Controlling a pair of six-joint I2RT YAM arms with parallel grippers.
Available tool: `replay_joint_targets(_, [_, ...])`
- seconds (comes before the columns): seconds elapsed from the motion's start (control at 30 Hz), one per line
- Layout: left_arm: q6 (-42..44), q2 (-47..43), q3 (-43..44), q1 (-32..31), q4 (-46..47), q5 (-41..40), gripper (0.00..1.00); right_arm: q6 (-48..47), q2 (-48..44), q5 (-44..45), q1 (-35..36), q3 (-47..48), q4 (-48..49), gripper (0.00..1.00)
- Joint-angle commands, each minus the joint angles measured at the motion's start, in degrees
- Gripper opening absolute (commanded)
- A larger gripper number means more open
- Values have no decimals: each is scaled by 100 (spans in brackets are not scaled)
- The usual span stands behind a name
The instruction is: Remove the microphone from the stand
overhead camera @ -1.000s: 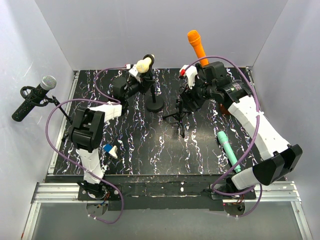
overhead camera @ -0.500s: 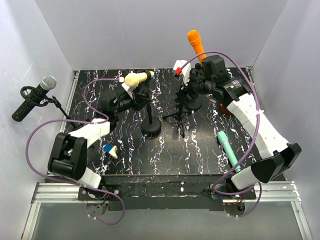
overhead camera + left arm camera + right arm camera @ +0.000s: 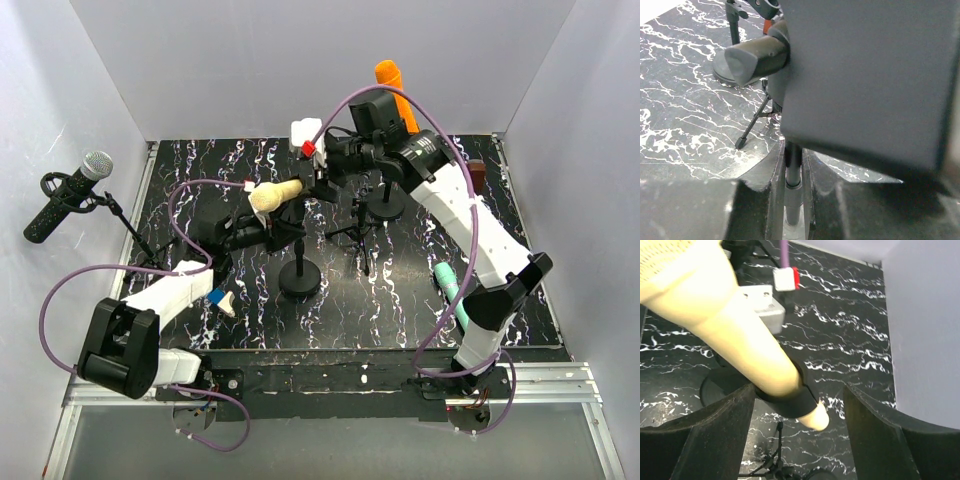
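The cream, tapered plastic microphone [image 3: 275, 193] sits tilted in a black ring clip [image 3: 790, 400] at the top of a slim black metal stand with a round base [image 3: 299, 280]. The stand is upright near the middle of the black, white-veined marble-pattern bench [image 3: 400, 300].

The mic looks light and rigid. Its smooth, glossy body is probably slippery and narrows toward the tail, while the head has a fine woven texture. The best hold is likely on the thicker body just above the clip, pulling along the mic's axis, because the clip seems to hold it by friction alone.

The right pincer [image 3: 797, 395] is spread wide, with its dark fingers [image 3: 705, 440] on either side of the mic's tail and not touching it. The left pincer [image 3: 792, 170] is closed narrowly on the stand's pole, high up, which should steady the light stand against tipping.
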Motion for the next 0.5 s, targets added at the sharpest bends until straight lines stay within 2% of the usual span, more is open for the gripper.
replay_joint_targets(0.0, [439,-444,-30,0,-16,313,0,-758,162,-621,317,658,-909,77])
replay_joint_targets(0.17, [590,-515,-21,0,-192,286,0,-1128,48,-780,563,430,-1209,70])
replay_joint_targets(0.33, [705,-568,23,-18,-429,260,1,-891,21,-851,625,368,-947,55])
replay_joint_targets(0.4, [705,-638,40,-18,-543,155,9,-698,21,-807,669,263,-596,51])
replay_joint_targets(0.47, [626,-717,111,-18,-727,-169,30,-575,56,-728,722,228,-384,45])
